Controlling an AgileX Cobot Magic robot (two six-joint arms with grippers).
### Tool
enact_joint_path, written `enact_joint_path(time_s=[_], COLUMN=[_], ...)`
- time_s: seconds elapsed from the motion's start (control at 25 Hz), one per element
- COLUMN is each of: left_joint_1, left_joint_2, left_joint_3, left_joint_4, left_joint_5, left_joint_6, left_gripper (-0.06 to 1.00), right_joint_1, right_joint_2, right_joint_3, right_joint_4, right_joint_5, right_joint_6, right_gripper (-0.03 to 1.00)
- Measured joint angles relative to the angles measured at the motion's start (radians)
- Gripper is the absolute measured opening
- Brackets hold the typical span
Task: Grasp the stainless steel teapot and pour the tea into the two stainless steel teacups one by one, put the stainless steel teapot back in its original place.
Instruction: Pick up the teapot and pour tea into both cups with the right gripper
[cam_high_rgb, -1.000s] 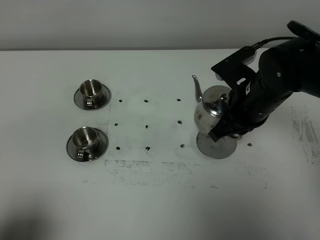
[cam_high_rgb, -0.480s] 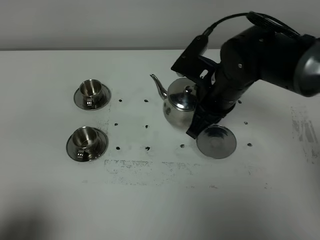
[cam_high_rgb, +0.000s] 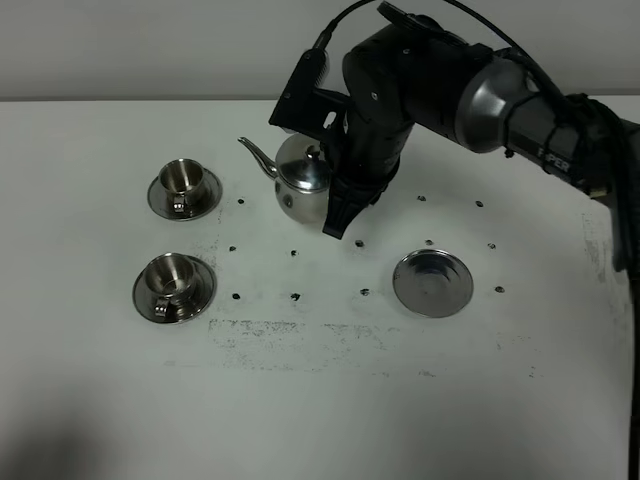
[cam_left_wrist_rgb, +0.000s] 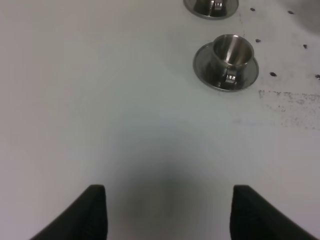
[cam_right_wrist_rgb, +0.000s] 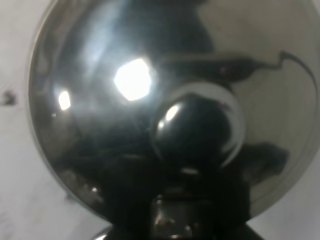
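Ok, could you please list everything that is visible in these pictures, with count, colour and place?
shiny stainless steel teapot with long curved spout: 1, silver, held between the cups and the tray, spout pointing left.
small shiny steel teacups on round saucers: 2, silver, left side of the table, one behind the other.
flat round steel tray with raised rim: 1, silver, right of the teapot.
small dot marks: several, black, in rows across the table's middle.
white table: 1, white, under everything.
right end effector: 1, black, shut on the teapot.
left end effector: 1, black, open, over bare table.
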Motion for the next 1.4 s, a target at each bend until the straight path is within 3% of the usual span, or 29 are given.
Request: enact_joint_path(time_s=[0.16, 0.52, 1.4], left_joint_1=[0.000, 0.000, 0.000], left_joint_2=[0.000, 0.000, 0.000], left_joint_3=[0.000, 0.000, 0.000], left_joint_4=[0.000, 0.000, 0.000], left_joint_5=[0.000, 0.000, 0.001], left_joint_6=[0.000, 0.000, 0.000], left_gripper=[0.52, 0.52, 0.52], right_joint_1=[0.000, 0.011, 0.036], right_joint_2=[0.097, 0.234, 0.357], right_joint_3=[-0.163, -0.410, -0.560], right_joint_4=[-0.017, -0.099, -0.223], right_joint_5=[0.051, 0.067, -0.059], right_joint_6=[-0.036, -0.100, -0.398], right_gripper=[0.18, 0.18, 0.18])
